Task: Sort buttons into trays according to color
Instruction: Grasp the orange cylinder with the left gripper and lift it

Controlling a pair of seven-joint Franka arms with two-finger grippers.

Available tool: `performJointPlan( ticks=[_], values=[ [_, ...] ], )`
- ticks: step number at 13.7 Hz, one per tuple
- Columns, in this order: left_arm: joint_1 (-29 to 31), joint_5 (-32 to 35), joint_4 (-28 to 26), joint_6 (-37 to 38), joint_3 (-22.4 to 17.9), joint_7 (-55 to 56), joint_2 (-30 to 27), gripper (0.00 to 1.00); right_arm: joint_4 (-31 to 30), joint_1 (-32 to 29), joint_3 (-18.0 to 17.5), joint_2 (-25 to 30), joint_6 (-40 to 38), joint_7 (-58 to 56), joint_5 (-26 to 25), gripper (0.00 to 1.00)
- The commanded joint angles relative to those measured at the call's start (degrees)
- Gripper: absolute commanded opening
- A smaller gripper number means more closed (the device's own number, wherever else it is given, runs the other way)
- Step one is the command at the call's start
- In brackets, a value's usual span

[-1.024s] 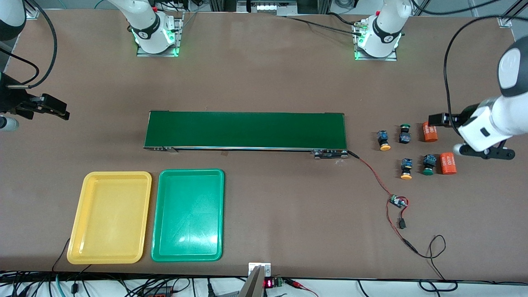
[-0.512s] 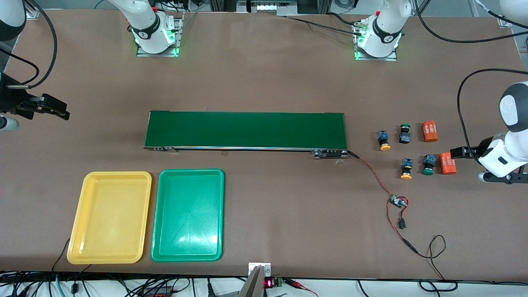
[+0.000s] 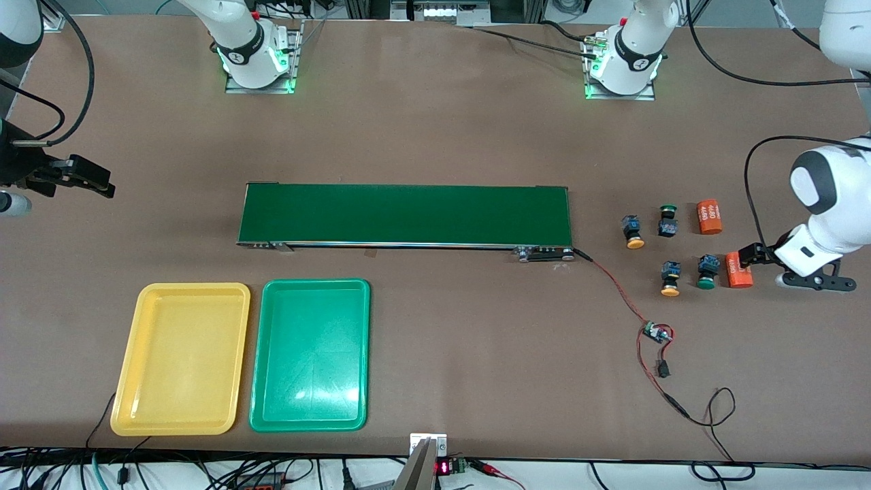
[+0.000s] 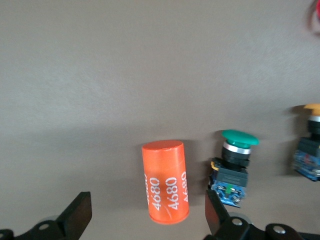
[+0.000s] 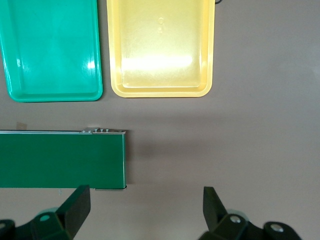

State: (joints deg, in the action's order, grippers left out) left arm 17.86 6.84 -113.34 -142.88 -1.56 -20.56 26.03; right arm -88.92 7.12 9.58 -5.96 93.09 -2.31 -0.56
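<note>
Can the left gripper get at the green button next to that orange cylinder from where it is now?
Probably not directly: the open left gripper is lined up on the orange cylinder, which lies between it and the green button. It would need to shift sideways.

Front cam sits high across the table facing both bases, so it takes in everything from the trays to the buttons. Left wrist cam is low and close, looking past its own fingers at an orange cylinder and a green button, the same cluster the front cam shows at the left arm's end. Right wrist cam looks straight down from higher up, sharing the belt end and both trays with the front cam.
</note>
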Motion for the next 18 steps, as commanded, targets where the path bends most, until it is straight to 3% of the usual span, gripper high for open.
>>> performJointPlan(
  ticks=[1, 7, 9, 10, 11, 15, 18],
  values=[
    [1.2, 1.0, -0.6, -3.0, 0.7, -1.0, 1.9, 1.00, -0.8, 0.0, -0.1, 1.0, 0.4, 0.2, -0.5, 1.00],
    [2.0, 0.2, 0.0, -6.8, 1.3, -0.8, 5.9, 1.00, -0.8, 0.0, -0.1, 1.0, 0.7, 0.2, -0.6, 1.00],
    [2.5, 0.1, 0.0, -7.8, 2.1, -0.2, 6.6, 0.82, -0.8, 0.1, -0.1, 1.0, 0.9, 0.2, -0.6, 1.00],
    [2.5, 0.1, -0.1, -7.6, 2.1, -0.2, 6.6, 0.61, -0.8, 0.1, -0.1, 1.0, 0.9, 0.2, -0.6, 1.00],
    [2.6, 0.1, -0.1, -7.5, 2.1, -0.2, 6.7, 0.48, -0.8, 0.1, -0.1, 1.0, 0.8, 0.1, -0.7, 1.00],
    [2.2, 0.2, 1.7, 0.6, 2.4, -0.8, 4.3, 0.31, -0.7, -0.4, -0.1, 0.7, 1.1, 0.0, -0.8, 1.00],
    [2.0, 0.4, 6.8, 15.0, 6.1, -2.2, 0.6, 0.31, -0.7, -0.4, -0.1, 0.7, 1.0, 0.0, -0.8, 1.00]
  ],
)
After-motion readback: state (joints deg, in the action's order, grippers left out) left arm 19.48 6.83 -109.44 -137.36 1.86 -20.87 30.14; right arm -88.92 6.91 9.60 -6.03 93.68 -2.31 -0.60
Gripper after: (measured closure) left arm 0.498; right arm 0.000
